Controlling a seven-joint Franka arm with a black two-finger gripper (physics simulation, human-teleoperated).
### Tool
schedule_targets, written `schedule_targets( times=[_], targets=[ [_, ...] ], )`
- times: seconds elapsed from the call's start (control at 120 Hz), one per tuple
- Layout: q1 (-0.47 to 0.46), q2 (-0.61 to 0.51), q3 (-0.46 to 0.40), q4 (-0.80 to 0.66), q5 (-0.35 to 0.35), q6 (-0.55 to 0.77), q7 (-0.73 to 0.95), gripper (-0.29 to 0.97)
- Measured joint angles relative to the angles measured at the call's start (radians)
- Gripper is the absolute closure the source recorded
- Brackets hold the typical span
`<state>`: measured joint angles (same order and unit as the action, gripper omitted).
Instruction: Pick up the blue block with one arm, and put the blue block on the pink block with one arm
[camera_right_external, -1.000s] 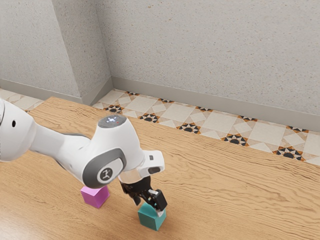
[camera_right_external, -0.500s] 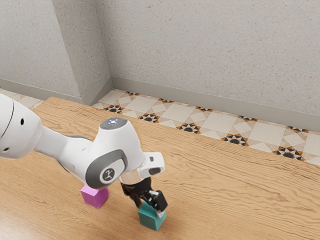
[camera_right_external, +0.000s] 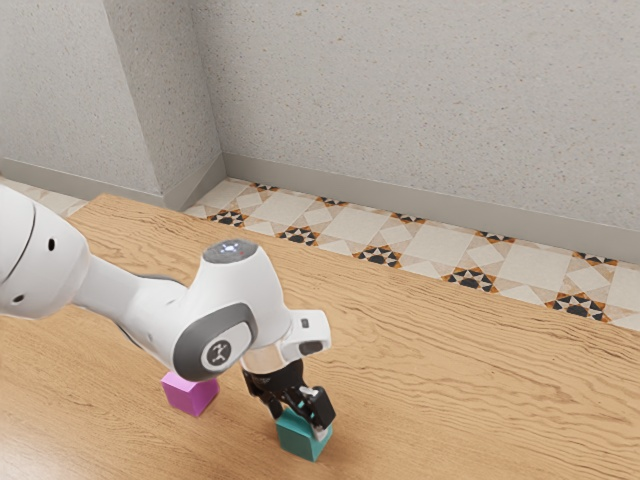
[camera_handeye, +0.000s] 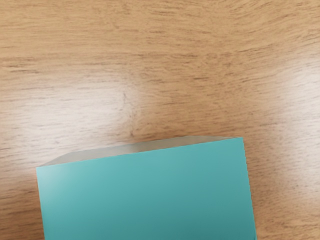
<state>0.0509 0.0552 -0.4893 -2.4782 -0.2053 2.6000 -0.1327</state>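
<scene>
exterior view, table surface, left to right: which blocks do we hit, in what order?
pink block → blue block. The gripper overlaps the blue block, but it is still in the order.

The arm runs off the exterior view's left edge, and its elbow covers the top of the pink block. Its end hides the top of the teal-blue block, which the wrist view's edge cuts off.
</scene>
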Motion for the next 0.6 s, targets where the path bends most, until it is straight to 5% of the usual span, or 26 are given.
schedule_targets(
  times=[0.6],
  targets=[
    [0.001, 0.028, 0.0, 0.01, 0.011, 0.009, -0.001, 0.22]
  ],
)
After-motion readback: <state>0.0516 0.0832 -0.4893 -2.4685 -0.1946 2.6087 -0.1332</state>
